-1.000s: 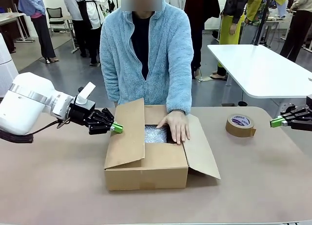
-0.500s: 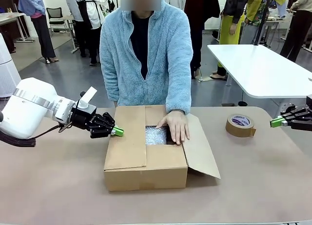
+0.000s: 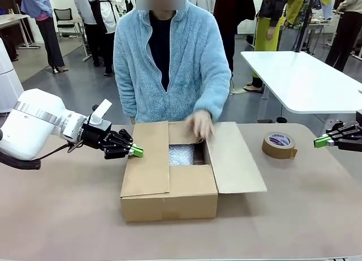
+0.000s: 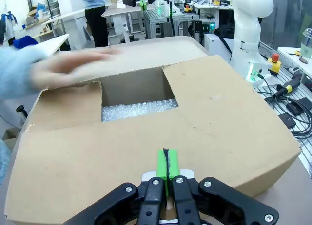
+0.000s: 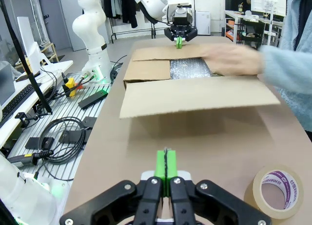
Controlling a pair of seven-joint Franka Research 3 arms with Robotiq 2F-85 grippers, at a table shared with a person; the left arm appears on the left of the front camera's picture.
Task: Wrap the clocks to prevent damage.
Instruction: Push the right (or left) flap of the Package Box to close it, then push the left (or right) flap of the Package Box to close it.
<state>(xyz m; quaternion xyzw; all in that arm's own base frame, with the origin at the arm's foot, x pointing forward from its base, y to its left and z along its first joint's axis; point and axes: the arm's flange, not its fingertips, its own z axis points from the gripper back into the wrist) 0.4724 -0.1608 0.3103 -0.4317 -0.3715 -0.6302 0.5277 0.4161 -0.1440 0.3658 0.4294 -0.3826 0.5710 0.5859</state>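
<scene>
The clocks show as a whitish bubble-wrapped bundle point(image 3: 181, 155) lying inside the brown cardboard box point(image 3: 169, 201) at the table's middle; the bundle point(image 4: 139, 109) point(image 5: 187, 68) is seen through the gap between the flaps. My left gripper point(image 3: 136, 151) is shut and empty, its green tips point(image 4: 167, 164) resting at the left flap, which lies folded over the box. My right gripper point(image 3: 321, 141) point(image 5: 166, 164) hangs shut and empty at the far right, well away from the box. The person's hand point(image 3: 199, 124) is blurred above the box's far edge. The right flap point(image 3: 235, 156) stands out flat to the right.
A roll of brown tape point(image 3: 278, 145) point(image 5: 275, 191) lies on the table between the box and my right gripper. The person stands at the table's far side. A white table point(image 3: 300, 80) stands behind on the right.
The person's hand has lifted off the right flap, which has swung outward. My left gripper came slightly nearer the left flap, then held. The right gripper has not moved.
</scene>
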